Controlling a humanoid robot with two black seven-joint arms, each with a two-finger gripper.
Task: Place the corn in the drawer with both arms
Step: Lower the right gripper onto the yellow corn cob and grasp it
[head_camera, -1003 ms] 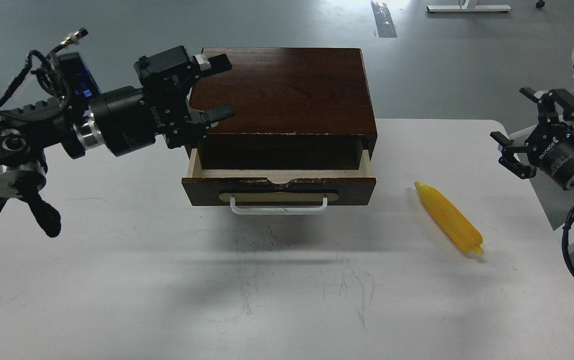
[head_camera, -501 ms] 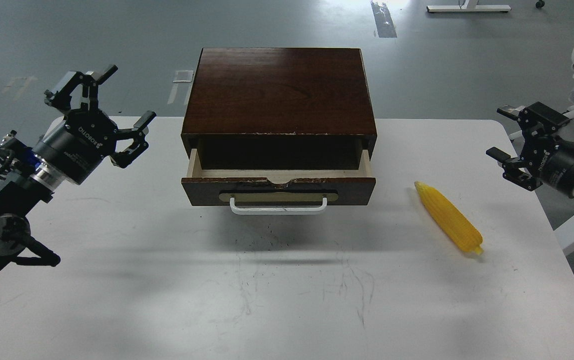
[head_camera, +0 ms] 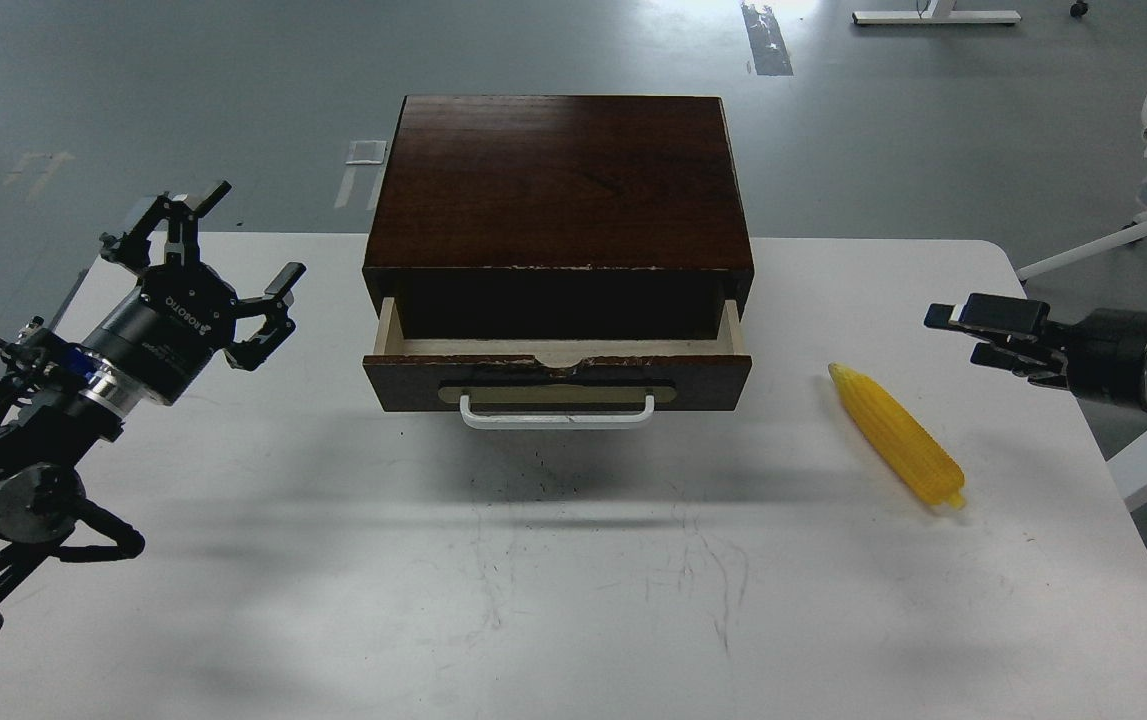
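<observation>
Corn [head_camera: 896, 434] lay mid-right, ungrasped; drawer [head_camera: 557, 362] open; our left gripper [head_camera: 213, 270] spread, right gripper [head_camera: 983, 332] unclear; next: grab corn.

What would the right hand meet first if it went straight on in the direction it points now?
The right hand points left, roughly level, towards the drawer. It seems to pass above and behind the corn, so the drawer's right side probably comes first, though depth is unclear.

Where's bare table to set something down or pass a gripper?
Free: the wide strip of table in front of the drawer, and the gap between drawer and corn. Tighter: left of the drawer by the left gripper; right edge near the right gripper.
</observation>
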